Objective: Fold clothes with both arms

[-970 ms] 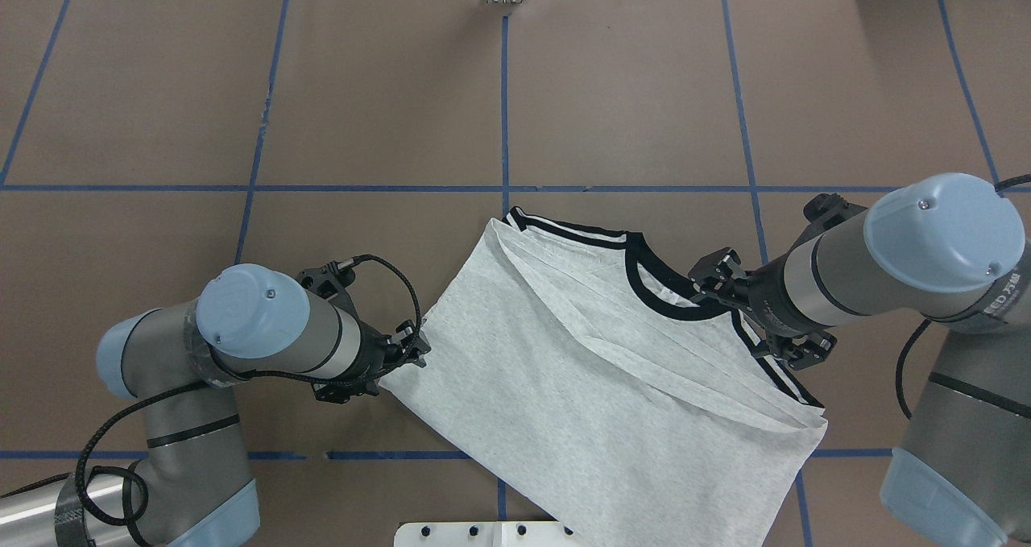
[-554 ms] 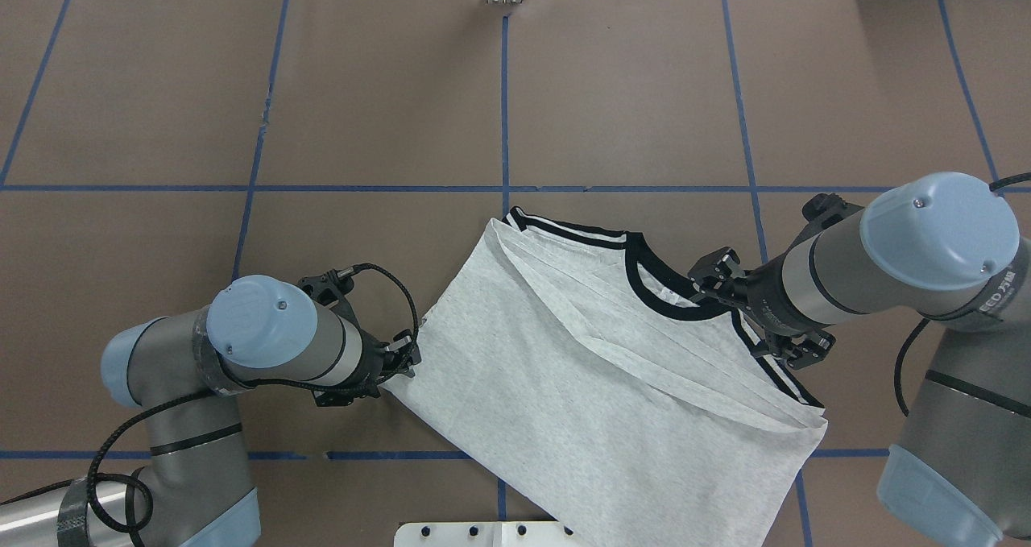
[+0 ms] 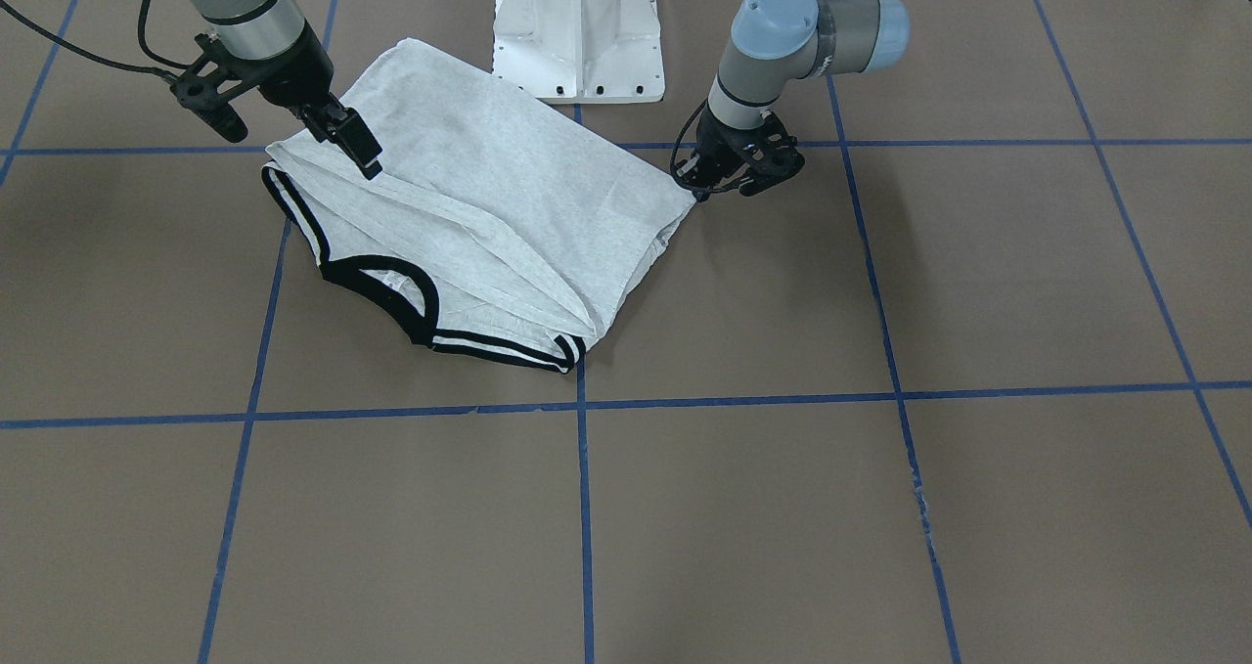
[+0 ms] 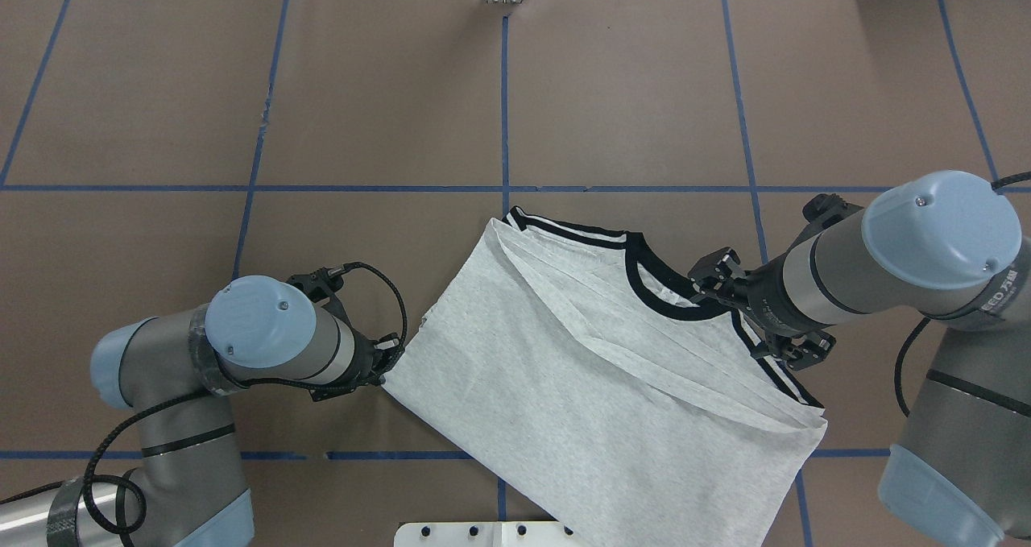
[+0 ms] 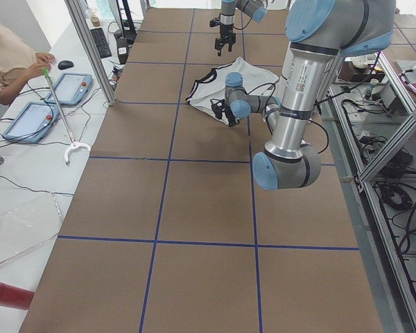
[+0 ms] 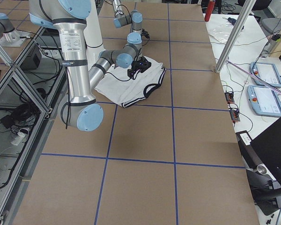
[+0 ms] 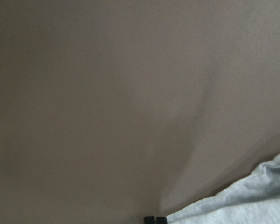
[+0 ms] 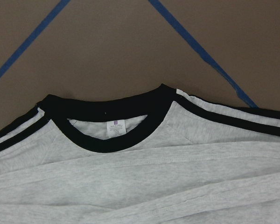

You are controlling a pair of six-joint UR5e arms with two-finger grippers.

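Observation:
The grey T-shirt (image 4: 580,386) lies part-folded on the table, print hidden, with its black collar (image 4: 652,285) towards my right arm. It also shows in the front view (image 3: 489,185). My left gripper (image 4: 388,367) is low at the shirt's left hem corner (image 3: 698,191). In the left wrist view its tips (image 7: 155,220) are together beside the cloth edge (image 7: 252,200), with no cloth seen between them. My right gripper (image 3: 367,160) hovers above the shoulder by the collar (image 8: 107,135). It looks open and holds nothing.
The white pedestal base (image 3: 579,28) stands at the table's near edge, and the shirt's hem reaches it. Blue tape lines (image 4: 505,112) grid the brown table. An operator (image 5: 10,59) with tablets sits at a side bench beyond the table's far edge.
My left gripper has moved slightly left and down at the hem corner, closing. The shirt and my right arm have hardly moved.

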